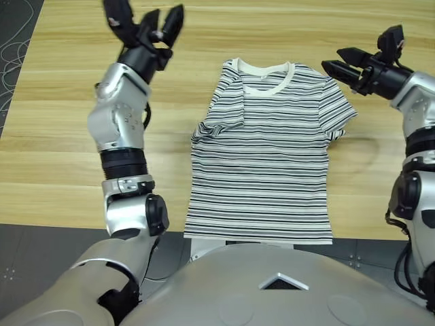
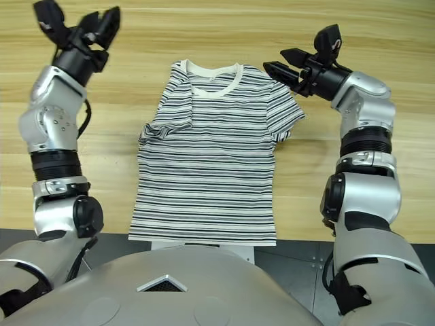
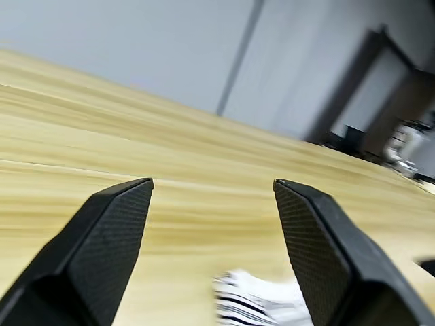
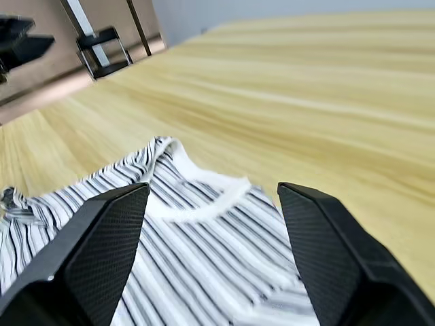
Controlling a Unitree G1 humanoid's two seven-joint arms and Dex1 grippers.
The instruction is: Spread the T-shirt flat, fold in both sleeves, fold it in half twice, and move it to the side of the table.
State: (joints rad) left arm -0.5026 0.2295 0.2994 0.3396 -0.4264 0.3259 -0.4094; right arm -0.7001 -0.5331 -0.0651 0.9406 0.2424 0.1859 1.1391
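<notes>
A black-and-white striped T-shirt [image 1: 262,156] with a cream collar lies face up in the middle of the wooden table [image 1: 61,136], hem toward me. Its left sleeve [image 1: 219,121] is folded in over the chest, while the right sleeve [image 1: 338,112] still sticks out. My left gripper [image 1: 146,19] hangs open and empty above the table, off the shirt's left shoulder. My right gripper [image 1: 338,62] is open too, hovering just above the right shoulder; in the right wrist view the collar [image 4: 204,198] lies between its fingers [image 4: 102,244]. Bare table lies below my left gripper [image 3: 213,183].
Bare wood stretches to both sides of the shirt and behind it. The table's front edge [image 1: 68,226] meets dark floor close to me. Loose cables [image 1: 13,34] lie on the floor at the far left. A chair [image 4: 102,44] stands beyond the table.
</notes>
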